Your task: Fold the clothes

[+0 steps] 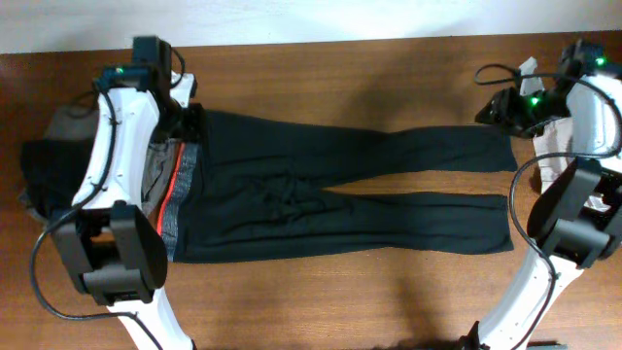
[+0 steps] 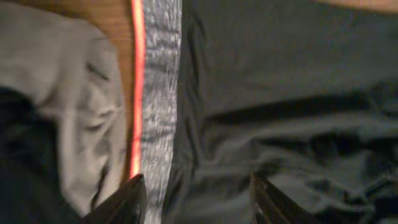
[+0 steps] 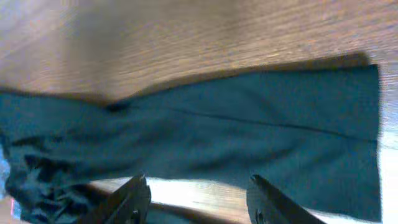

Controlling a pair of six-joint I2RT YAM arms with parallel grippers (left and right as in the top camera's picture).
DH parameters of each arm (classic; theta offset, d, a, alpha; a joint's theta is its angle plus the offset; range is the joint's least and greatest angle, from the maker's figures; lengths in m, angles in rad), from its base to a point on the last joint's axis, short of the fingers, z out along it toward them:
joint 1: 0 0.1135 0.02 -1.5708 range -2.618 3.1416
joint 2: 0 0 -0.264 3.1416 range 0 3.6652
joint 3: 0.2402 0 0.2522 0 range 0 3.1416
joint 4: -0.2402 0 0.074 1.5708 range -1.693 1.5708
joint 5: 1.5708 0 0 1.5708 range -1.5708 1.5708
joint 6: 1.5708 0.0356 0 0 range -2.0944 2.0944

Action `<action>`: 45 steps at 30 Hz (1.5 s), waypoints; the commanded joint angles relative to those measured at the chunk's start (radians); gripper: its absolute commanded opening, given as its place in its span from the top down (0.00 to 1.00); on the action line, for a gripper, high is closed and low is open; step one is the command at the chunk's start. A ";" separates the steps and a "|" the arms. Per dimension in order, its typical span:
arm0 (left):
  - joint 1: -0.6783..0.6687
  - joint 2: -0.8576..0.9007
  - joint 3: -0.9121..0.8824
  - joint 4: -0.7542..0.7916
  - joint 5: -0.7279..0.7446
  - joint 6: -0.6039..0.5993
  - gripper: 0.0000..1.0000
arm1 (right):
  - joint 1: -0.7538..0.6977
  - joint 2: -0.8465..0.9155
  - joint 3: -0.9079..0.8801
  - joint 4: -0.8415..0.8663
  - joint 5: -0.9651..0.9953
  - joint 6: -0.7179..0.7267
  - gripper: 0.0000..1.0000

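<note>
Long black stretchy leggings lie flat across the brown wooden worktop, their grey waistband with its red-orange lining at the left, legs parting toward the right. The left hand sits over the waistband's far corner; the right hand is near the far cuff.

The long soft leggings are plain black with no print, reading faintly teal in the right wrist view. Their knit waistband is heathered grey, finely speckled light and dark, edged by a bright red-orange lining strip. Beside it lie a plain beige-grey cloth garment and a black garment. The wooden table is warm brown with fine straight grain. The left arm and right arm are white with black joints and small green lights.
</note>
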State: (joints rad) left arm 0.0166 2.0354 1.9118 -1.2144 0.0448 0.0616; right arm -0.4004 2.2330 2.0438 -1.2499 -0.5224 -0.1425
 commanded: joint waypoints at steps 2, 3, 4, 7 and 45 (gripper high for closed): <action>0.006 -0.114 0.150 -0.095 -0.030 0.023 0.47 | -0.005 -0.183 0.073 -0.035 -0.023 -0.044 0.43; 0.006 -0.140 0.166 -0.111 -0.040 0.023 0.47 | -0.005 -0.216 0.073 -0.042 -0.023 -0.044 0.43; 0.006 -0.166 0.174 -0.122 -0.050 0.022 0.46 | -0.005 -0.247 0.073 -0.048 -0.023 -0.044 0.43; 0.006 -0.264 0.177 -0.150 -0.071 0.014 0.41 | 0.000 -0.360 0.073 -0.087 -0.024 -0.043 0.41; 0.006 -0.643 -1.052 0.264 -0.063 -0.327 0.22 | 0.156 -0.742 -0.995 0.097 0.180 0.425 0.20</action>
State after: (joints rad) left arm 0.0166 1.3907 0.9470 -0.9859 -0.0158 -0.1318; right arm -0.2478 1.4963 1.1240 -1.1973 -0.3756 0.1684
